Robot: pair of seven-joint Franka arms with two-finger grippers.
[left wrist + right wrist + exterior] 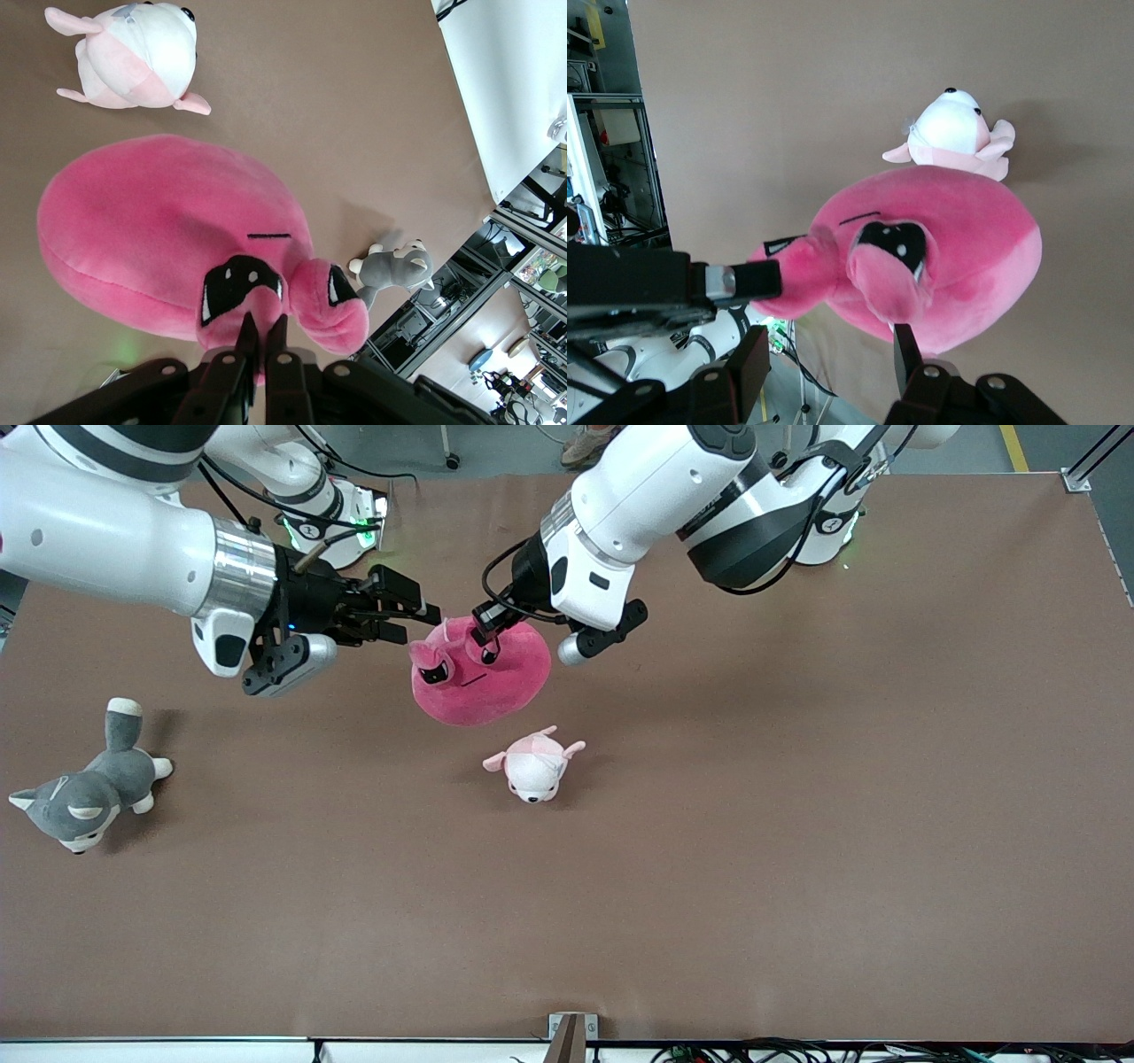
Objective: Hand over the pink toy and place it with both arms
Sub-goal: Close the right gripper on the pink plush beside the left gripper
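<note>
The pink toy [483, 686] hangs above the middle of the table, black eyes toward the front camera. My left gripper [487, 642] is shut on a nub at its top; in the left wrist view the gripper [263, 332] pinches pink plush between the eyes of the toy [159, 230]. My right gripper [418, 622] is open beside the toy, on the side toward the right arm's end. In the right wrist view its fingers [904, 350] stand wide apart, one close under the toy [957, 257], with nothing between them.
A pale pink-and-white puppy plush [534, 766] lies on the table just nearer the front camera than the toy. A grey-and-white husky plush [84, 793] lies toward the right arm's end. The brown table [797, 824] stretches toward the left arm's end.
</note>
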